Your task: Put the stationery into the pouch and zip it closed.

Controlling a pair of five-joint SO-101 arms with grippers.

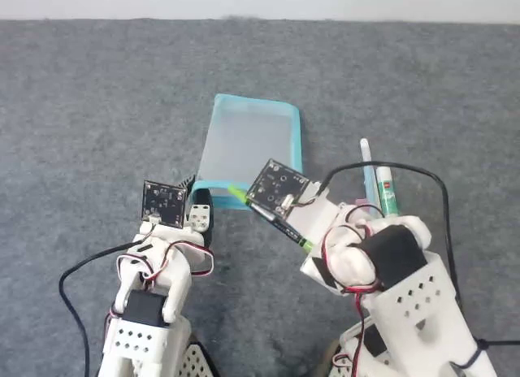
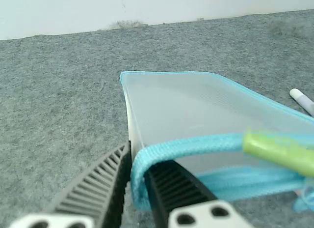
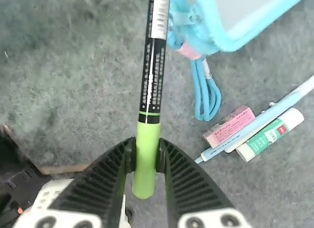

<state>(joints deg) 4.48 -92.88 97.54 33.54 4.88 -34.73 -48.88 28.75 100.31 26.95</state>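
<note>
A translucent pouch (image 1: 248,141) with light-blue trim lies flat on the grey carpet, its mouth toward the arms. My left gripper (image 2: 138,188) is shut on the pouch's near rim (image 2: 147,156) and holds the mouth up. My right gripper (image 3: 145,156) is shut on a black marker with green ends (image 3: 152,80). The marker's green tip (image 2: 277,150) rests at the pouch mouth. The marker (image 1: 272,217) slants from the right arm to the pouch opening. An eraser (image 3: 228,126), a light-blue pen (image 3: 265,117) and a glue stick (image 3: 269,134) lie on the carpet beside the pouch.
The blue zipper cord (image 3: 206,95) trails from the pouch's corner. The pen (image 1: 367,170) and glue stick (image 1: 387,190) lie just right of the pouch, near the right arm. Grey carpet (image 1: 97,109) stretches to a white wall at the back.
</note>
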